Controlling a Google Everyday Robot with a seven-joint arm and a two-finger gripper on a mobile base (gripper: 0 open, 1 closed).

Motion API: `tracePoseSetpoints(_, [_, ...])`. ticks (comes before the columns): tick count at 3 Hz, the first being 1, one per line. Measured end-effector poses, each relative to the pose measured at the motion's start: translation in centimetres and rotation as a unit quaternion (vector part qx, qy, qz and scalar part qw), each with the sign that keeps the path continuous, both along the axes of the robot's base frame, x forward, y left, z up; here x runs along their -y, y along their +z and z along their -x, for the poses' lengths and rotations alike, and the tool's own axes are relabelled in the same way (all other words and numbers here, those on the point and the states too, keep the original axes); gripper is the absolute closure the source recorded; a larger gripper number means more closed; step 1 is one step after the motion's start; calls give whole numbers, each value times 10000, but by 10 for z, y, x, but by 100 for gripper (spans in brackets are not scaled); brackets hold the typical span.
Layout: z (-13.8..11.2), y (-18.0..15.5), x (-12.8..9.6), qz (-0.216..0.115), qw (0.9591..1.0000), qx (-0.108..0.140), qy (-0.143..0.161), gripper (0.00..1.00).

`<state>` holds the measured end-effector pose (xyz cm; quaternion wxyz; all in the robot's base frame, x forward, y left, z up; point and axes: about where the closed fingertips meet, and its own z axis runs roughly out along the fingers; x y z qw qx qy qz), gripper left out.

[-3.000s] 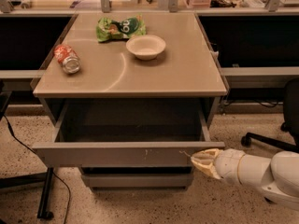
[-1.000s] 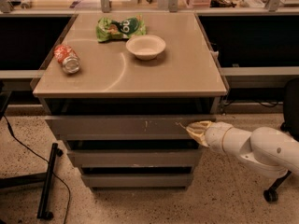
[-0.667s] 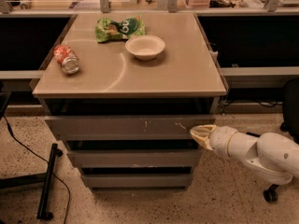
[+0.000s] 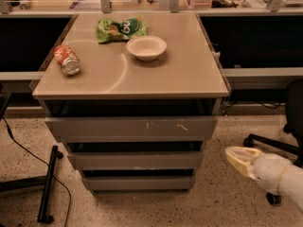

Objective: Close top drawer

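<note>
The top drawer [image 4: 132, 127] is the wide grey front just under the tabletop, with pale scratch marks right of centre. It is pushed in, its front standing about level with the table's front edge, with a dark gap above it. Two narrower grey drawer fronts [image 4: 135, 161] sit below it. My gripper [image 4: 240, 160], with pale yellow tips on a white arm, is slightly open and empty. It hovers at the right over the floor, clear of the drawer's right end and touching nothing.
On the beige tabletop [image 4: 189, 74] lie a white bowl [image 4: 146, 47], a green chip bag [image 4: 120, 28] and a tipped red soda can [image 4: 67, 60]. An office chair base [image 4: 270, 145] stands at the right. A black stand leg [image 4: 47, 183] and a cable lie on the floor at the left.
The drawer went from wide open to pushed in. My gripper then left the drawer's right end and drew back slightly up and to the right.
</note>
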<state>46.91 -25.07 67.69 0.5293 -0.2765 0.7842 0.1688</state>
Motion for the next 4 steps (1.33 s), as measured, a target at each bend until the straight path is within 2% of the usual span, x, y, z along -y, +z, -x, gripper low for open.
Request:
tracePoseSetpoints(1, [23, 1, 37, 3, 9991, 6, -418, 59])
tracePoseSetpoints(3, [23, 1, 37, 4, 9991, 7, -416, 13])
tracePoseSetpoints(4, [22, 1, 37, 4, 9991, 7, -416, 0])
